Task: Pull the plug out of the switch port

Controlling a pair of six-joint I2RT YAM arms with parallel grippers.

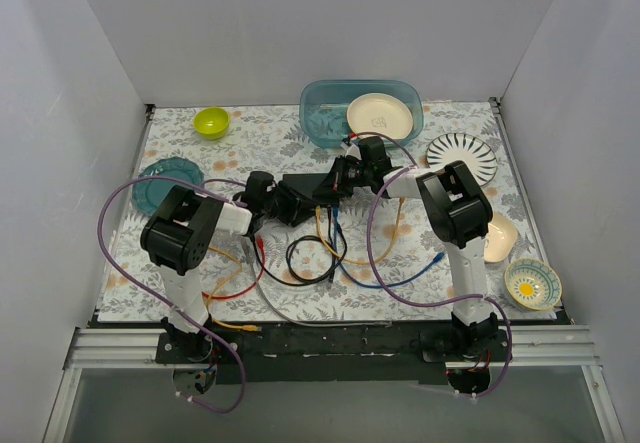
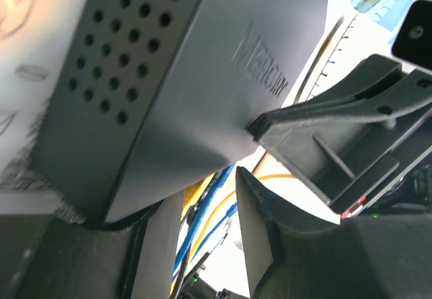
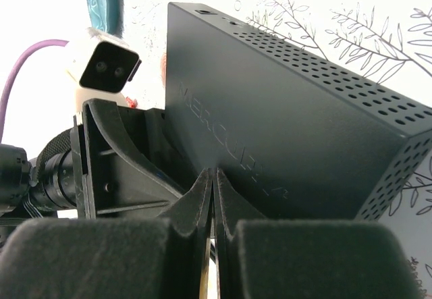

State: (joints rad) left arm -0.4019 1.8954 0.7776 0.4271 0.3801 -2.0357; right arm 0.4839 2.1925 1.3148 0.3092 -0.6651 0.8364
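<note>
The black switch [image 1: 303, 189] stands tilted on edge at mid-table between my two grippers. It fills the left wrist view [image 2: 175, 90] and the right wrist view [image 3: 290, 110], showing a perforated side and raised lettering. My left gripper [image 1: 268, 198] is at the switch's front edge, with its fingers apart by the cables. My right gripper [image 1: 343, 177] is shut, and its tips press against the lettered face [image 3: 213, 172]. Cable plugs show at the switch's front. An orange cable [image 1: 325, 238] and a blue cable [image 2: 209, 191] hang below the switch.
Loose black [image 1: 300, 263], red [image 1: 240, 283] and blue [image 1: 400, 278] cables lie in front of the switch. A teal bin [image 1: 325, 113] holding a cream plate stands behind it. A striped plate [image 1: 462, 155], a teal plate [image 1: 160, 183], a green bowl [image 1: 211, 121] and a yellow-centred bowl [image 1: 532, 283] ring the mat.
</note>
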